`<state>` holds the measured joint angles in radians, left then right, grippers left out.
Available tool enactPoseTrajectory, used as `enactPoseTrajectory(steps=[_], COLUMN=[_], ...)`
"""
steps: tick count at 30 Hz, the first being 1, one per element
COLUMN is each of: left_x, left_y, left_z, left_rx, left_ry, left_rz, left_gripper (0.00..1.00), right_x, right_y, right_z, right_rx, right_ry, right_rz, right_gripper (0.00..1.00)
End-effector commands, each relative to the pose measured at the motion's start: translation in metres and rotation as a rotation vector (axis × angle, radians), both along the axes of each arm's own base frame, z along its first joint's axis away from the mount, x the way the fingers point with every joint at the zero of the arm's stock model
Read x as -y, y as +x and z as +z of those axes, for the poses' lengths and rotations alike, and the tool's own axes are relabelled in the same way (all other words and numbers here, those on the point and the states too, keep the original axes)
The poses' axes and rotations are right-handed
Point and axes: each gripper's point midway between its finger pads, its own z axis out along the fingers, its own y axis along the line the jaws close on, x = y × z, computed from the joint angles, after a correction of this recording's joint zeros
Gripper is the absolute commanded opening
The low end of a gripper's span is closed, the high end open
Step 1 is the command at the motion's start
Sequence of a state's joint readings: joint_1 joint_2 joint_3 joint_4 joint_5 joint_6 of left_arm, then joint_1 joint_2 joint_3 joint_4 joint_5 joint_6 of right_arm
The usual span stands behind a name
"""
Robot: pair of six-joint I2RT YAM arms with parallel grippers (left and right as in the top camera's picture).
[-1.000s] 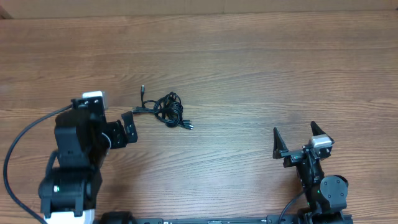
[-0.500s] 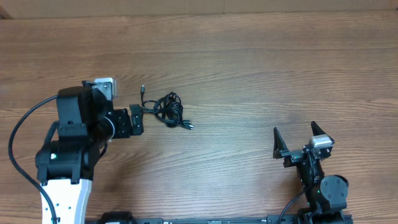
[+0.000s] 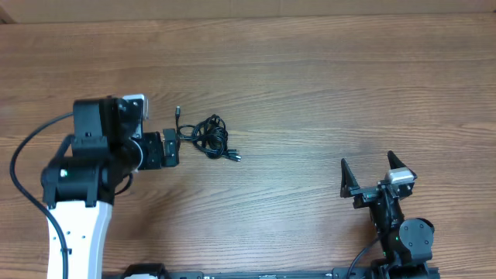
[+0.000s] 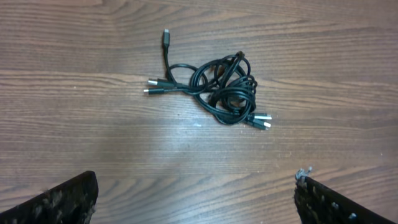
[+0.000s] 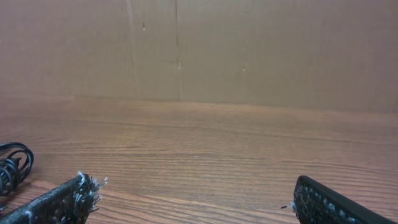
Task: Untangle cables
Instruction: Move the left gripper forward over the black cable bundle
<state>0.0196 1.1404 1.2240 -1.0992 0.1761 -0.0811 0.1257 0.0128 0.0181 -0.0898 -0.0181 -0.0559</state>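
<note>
Overhead view: the cables (image 3: 209,138) lie in one small black knot on the tabletop (image 3: 310,77), left of the middle. The knot is longer one way. Its long line runs from the upper left to the lower right. One thin end with a plug (image 3: 178,111) sticks out toward the far edge. Two more plugs (image 3: 235,157) poke out at the lower right.

In the left wrist view the cables (image 4: 224,87) sit in the middle of the upper half, with loops piled on each other. Two short ends point off to the left side. Nothing else lies beside the knot, and nothing covers it.

The left arm reaches across from the left side. Its tool (image 3: 169,147) points at the knot and is just beside the left ends. The fingers are spread wide and hold nothing (image 4: 196,180).

The right arm sits folded near the front edge, well apart from the knot. Its tool (image 3: 366,167) is also spread wide and holds nothing (image 5: 189,186). It faces a brown wall (image 5: 249,50).
</note>
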Motion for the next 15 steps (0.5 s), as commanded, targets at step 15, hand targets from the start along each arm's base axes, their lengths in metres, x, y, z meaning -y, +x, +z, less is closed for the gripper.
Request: enactPoseTrajectory(steps=[15], left_x=[0.003], left_y=[0.024], left_z=[-0.028], left_rx=[-0.143], left_ry=[0.003], left_rz=[-0.037], left_gripper=[1.0], right_x=[0.002], right_y=[0.0], right_z=[-0.001], right_rx=[0.005], right_ry=[0.003], right_rz=[-0.013], right_gripper=[1.0])
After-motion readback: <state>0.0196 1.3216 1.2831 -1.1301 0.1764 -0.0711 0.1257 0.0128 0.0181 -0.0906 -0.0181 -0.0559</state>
